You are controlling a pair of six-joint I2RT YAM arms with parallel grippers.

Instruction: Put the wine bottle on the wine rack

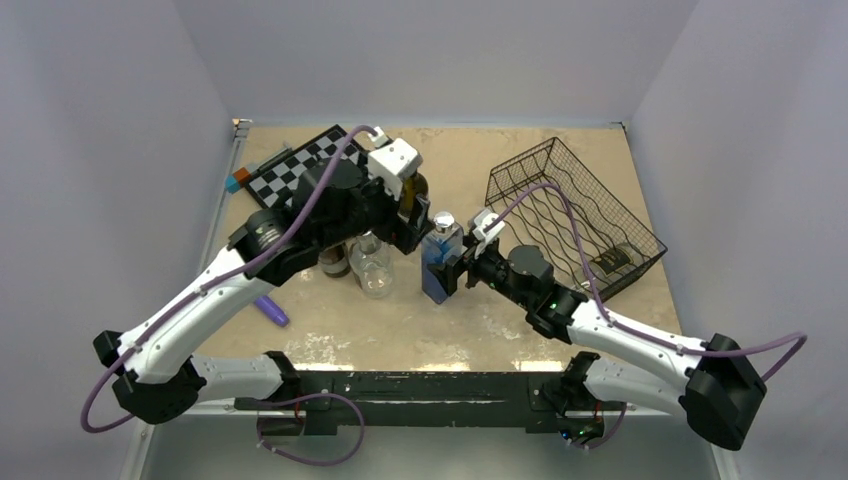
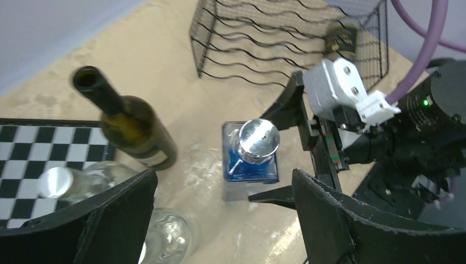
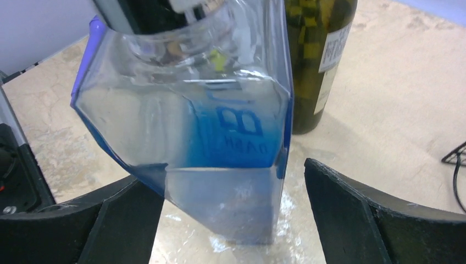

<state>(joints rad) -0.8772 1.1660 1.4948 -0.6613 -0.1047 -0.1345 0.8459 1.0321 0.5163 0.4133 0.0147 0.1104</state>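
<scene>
A robotics lab cell: plain grey walls (image 1: 100,150) box in a beige table (image 1: 400,340) on three sides; the left arm (image 1: 190,320) and right arm (image 1: 640,345) are bolted to a black rail (image 1: 420,385) at its near edge.

The left arm (image 1: 190,320) and right arm (image 1: 632,350) pair white link shells with black joints, each with a purple cable (image 2: 416,60). The right wrist carries a white screwed block (image 2: 335,88) and a green light (image 2: 425,102); left gripper (image 2: 222,179) and right gripper (image 3: 222,176) have matte black wedge jaws.
</scene>
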